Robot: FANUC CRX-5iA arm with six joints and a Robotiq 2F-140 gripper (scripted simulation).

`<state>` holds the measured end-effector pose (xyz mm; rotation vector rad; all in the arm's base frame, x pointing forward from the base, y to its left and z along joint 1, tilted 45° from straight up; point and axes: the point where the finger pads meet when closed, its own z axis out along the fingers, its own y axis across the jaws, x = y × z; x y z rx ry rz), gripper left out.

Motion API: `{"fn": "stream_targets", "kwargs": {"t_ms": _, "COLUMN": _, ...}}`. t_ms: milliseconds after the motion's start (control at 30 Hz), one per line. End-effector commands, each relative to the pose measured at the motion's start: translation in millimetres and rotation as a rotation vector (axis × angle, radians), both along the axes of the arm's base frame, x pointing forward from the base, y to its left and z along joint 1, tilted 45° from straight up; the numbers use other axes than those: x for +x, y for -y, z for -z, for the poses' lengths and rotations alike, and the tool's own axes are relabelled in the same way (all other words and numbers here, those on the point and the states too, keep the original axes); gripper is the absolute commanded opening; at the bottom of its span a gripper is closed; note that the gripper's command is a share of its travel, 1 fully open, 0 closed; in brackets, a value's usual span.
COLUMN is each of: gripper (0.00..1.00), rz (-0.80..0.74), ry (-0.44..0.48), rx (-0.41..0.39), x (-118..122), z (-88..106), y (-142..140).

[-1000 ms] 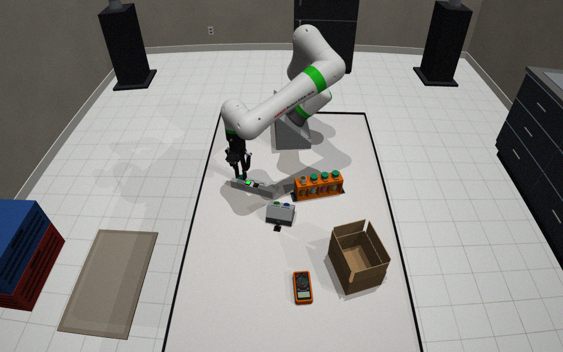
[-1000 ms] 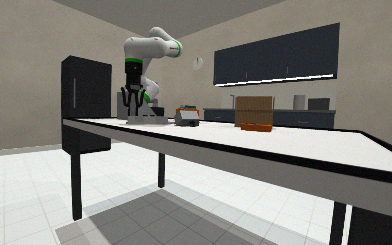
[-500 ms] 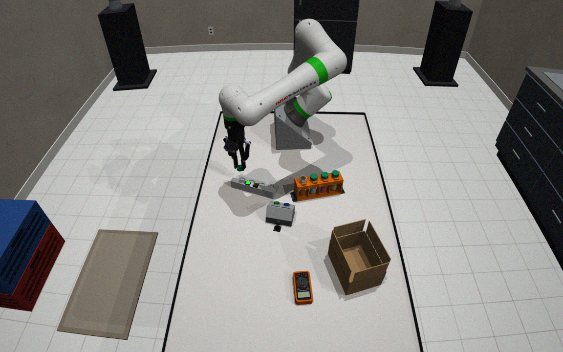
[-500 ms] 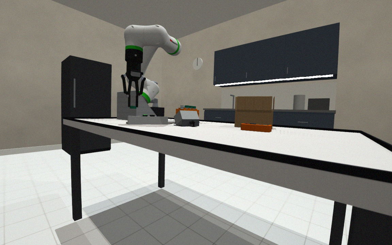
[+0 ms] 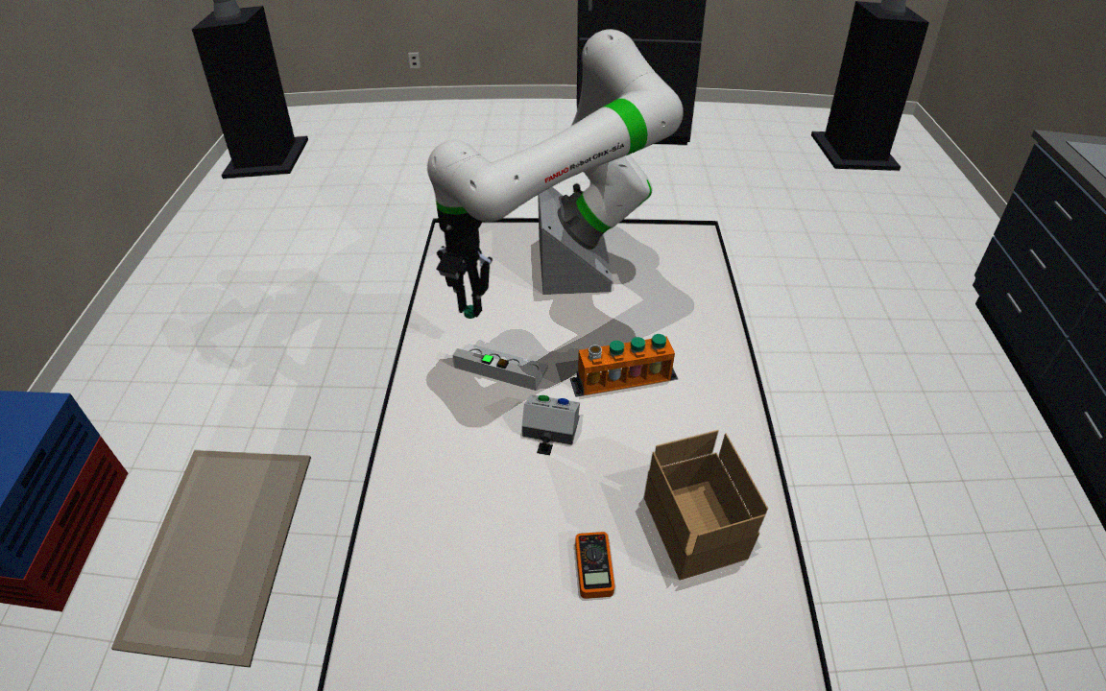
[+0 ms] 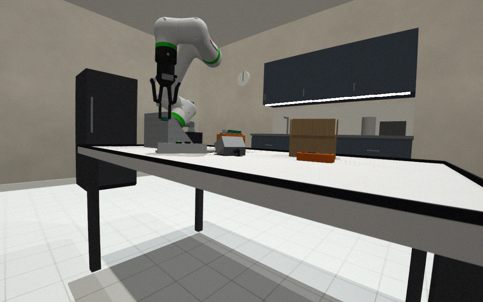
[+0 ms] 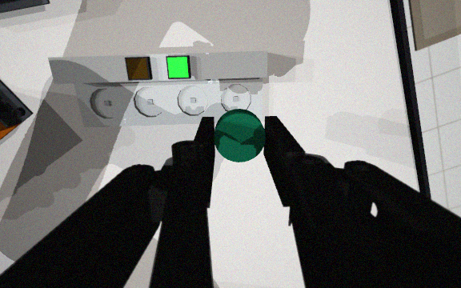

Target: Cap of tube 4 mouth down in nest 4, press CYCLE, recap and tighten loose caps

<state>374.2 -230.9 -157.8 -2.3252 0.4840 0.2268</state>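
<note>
Pincer (image 7: 239, 138) pinching green cap (image 7: 239, 136), raised above tray (image 7: 230, 66). 4 nests bare. Green lamp (image 7: 178, 66) lit; amber lamp (image 7: 138, 68) dark. Leftmost tube (image 5: 594, 352) in rack (image 5: 626, 378) uncapped.

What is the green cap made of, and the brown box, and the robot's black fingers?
The green cap held in the gripper looks like smooth, slightly glossy plastic: even colour, soft sheen. The brown box looks like matte cardboard: tan, thin open flaps, ribbed lines inside. The fingers look matte black, perhaps plastic, rubber or coated metal; their flat colour leaves it open.
</note>
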Motion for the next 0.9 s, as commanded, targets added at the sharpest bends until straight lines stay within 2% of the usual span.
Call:
{"fn": "stream_targets", "kwargs": {"t_ms": 0, "gripper": 0.30, "rz": 0.103, "ry": -0.100, "rx": -0.005, "x": 5.1, "z": -9.5, "y": -8.4}}
{"fn": "stream_targets", "kwargs": {"t_ms": 100, "gripper": 0.30, "rz": 0.265, "ry": -0.260, "rx": -0.010, "x": 13.6, "z": -25.7, "y": -25.2}}
{"fn": "stream_targets", "kwargs": {"t_ms": 233, "gripper": 0.30, "rz": 0.405, "ry": -0.397, "rx": -0.013, "x": 21.5, "z": -40.7, "y": -40.7}}
{"fn": "stream_targets", "kwargs": {"t_ms": 500, "gripper": 0.30, "rz": 0.414, "ry": -0.407, "rx": -0.014, "x": 43.1, "z": -81.5, "y": -82.9}}
{"fn": "stream_targets", "kwargs": {"t_ms": 567, "gripper": 0.30, "rz": 0.414, "ry": -0.407, "rx": -0.014, "x": 43.1, "z": -81.5, "y": -82.9}}
{"fn": "stream_targets", "kwargs": {"t_ms": 867, "gripper": 0.30, "rz": 0.414, "ry": -0.407, "rx": -0.014, "x": 69.0, "z": -130.5, "y": -133.5}}
